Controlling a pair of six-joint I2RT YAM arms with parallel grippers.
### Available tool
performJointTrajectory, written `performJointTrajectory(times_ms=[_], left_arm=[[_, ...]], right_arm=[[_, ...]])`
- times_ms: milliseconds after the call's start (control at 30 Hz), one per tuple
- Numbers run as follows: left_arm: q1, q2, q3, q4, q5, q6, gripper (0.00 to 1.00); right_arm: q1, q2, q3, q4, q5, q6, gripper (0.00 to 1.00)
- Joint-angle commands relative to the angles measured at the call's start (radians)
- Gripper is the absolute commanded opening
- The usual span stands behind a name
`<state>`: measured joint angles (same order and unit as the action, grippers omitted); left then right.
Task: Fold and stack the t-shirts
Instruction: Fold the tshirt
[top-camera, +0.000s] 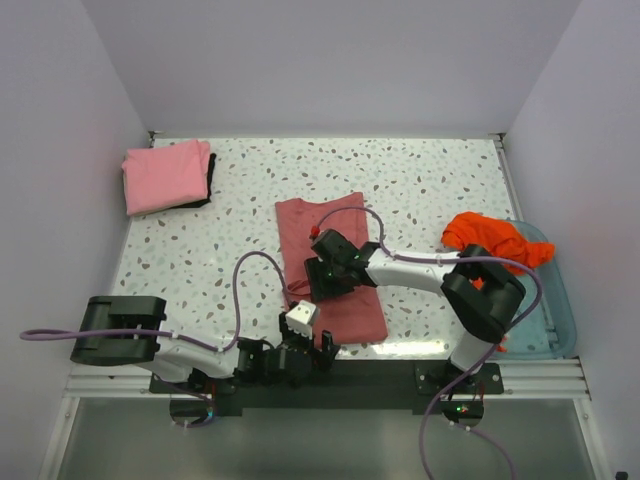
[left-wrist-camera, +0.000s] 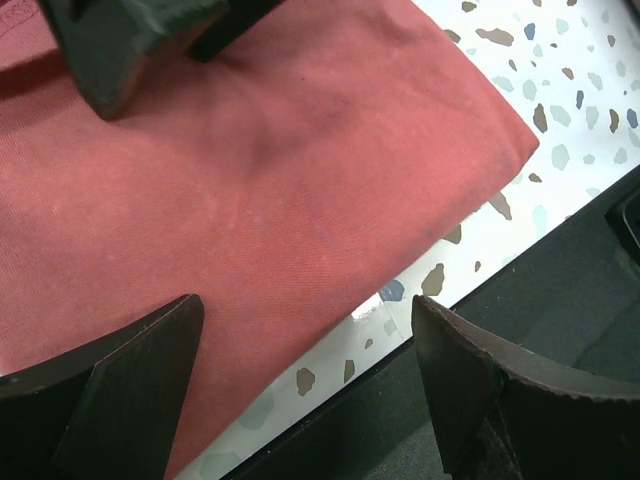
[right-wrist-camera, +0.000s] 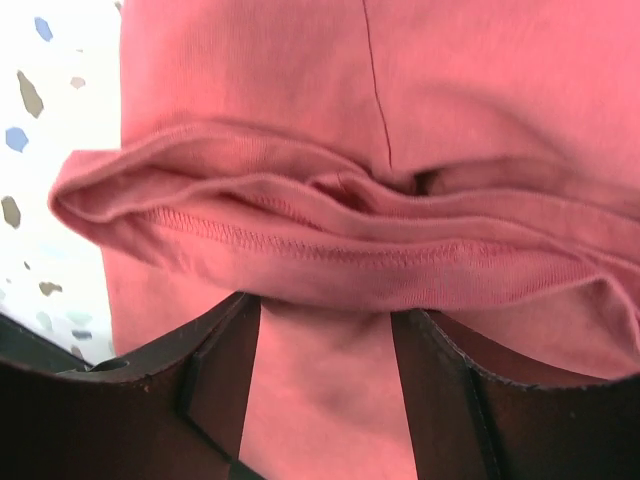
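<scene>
From above, the dusty rose-red cloth t-shirt (top-camera: 300, 228) lies as a folded strip reaching the speckled table's (top-camera: 200, 255) near edge. Only the right wrist view shows its bunched hem across the right gripper's (right-wrist-camera: 322, 325) parted fingers; whether they pinch it, I cannot tell. The left wrist view shows the left gripper (left-wrist-camera: 305, 310) wide open above the shirt's near corner.

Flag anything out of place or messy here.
The orange t-shirt lies crumpled over the rim of the blue tray at right. The rose-red t-shirt has its hem bunched into a ridge. The pink t-shirt looks neatly folded.
</scene>
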<state>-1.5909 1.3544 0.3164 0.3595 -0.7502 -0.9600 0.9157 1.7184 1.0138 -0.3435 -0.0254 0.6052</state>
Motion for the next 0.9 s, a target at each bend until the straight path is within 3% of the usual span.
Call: performJointTrajectory(times_ms=[0,333,533,733,867], left_arm=[[-0.004,0.02,-0.031,-0.142,0.005,-0.028,0.91],[-0.007,0.052,-0.048,-0.12,0.029,-0.026,0.91],[-0.015,0.042,-0.042,-0.149,0.026,-0.042,0.91],[-0.015,-0.084,0.009,-0.316,-0.04,-0.071,0.92],[-0.014,-0.178,0.111,-0.573,-0.096,-0.127,0.94]], right_arm=[[0.0,0.044,0.063,0.041,0.022,0.013,0.58],[-0.014,0.168,0.288,-0.049,0.232,0.019,0.59],[-0.049,0.221,0.399,-0.08,0.255,0.016,0.6],[-0.067,0.087,0.378,-0.098,0.271,-0.007,0.66],[-0.078,-0.063,0.304,-0.112,0.274,-0.019,0.74]])
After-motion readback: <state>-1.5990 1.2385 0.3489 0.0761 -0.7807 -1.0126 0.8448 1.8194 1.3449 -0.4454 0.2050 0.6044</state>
